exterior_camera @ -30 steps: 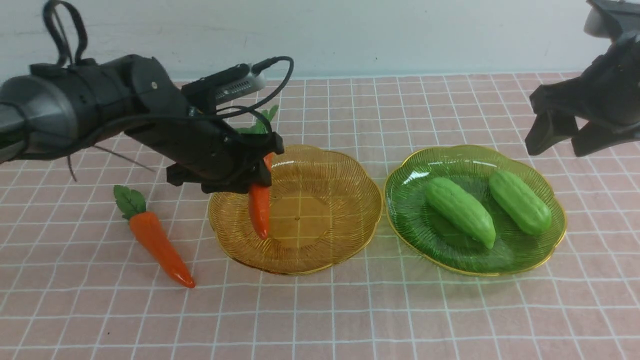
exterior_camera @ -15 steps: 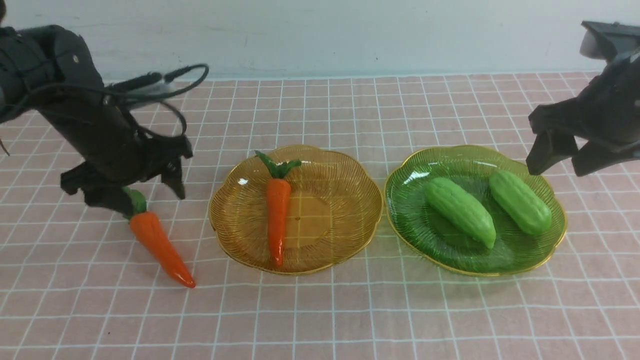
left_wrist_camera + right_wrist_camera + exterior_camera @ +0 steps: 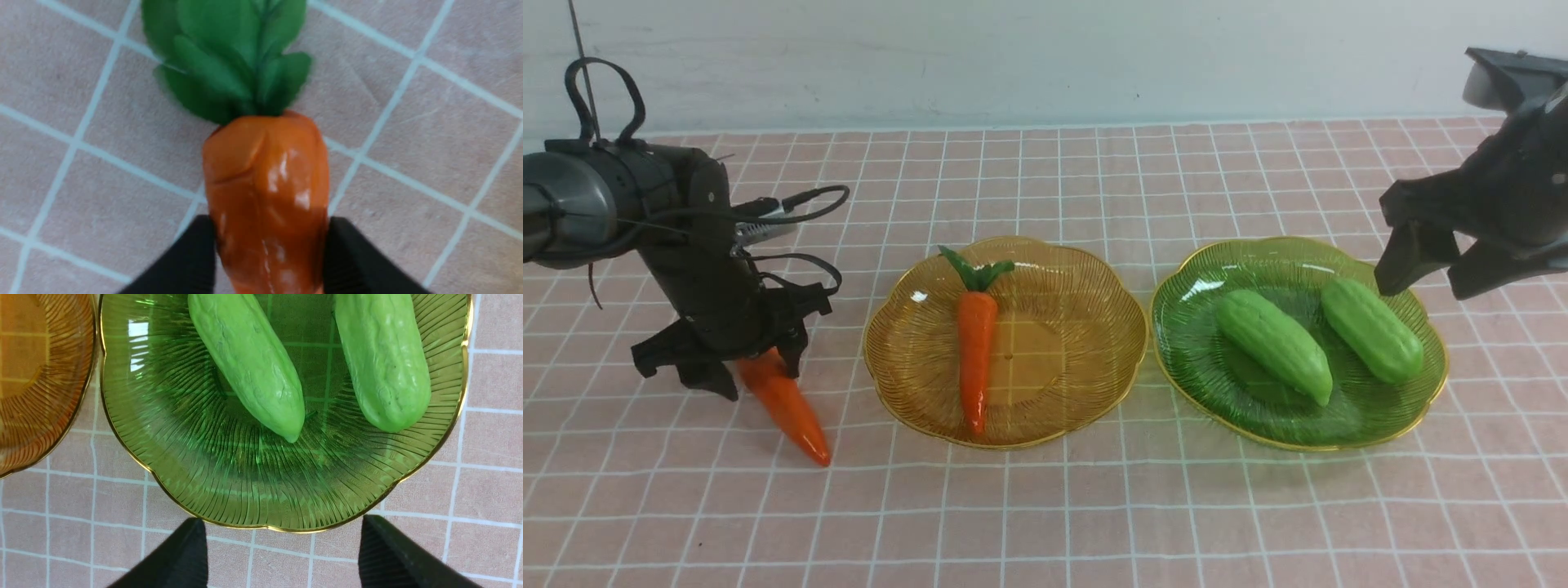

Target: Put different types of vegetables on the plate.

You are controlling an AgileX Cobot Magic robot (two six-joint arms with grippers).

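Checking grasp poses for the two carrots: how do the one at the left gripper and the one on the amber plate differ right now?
Support: the left carrot is over the tablecloth, the plated carrot lies in the amber plate.
Contact: the left carrot is between the left gripper's fingers, the plated carrot has no gripper on it.
Angle: the left carrot slants, the plated carrot points nearly straight toward the robot.
Shared: orange, tapered, green leafy tops.
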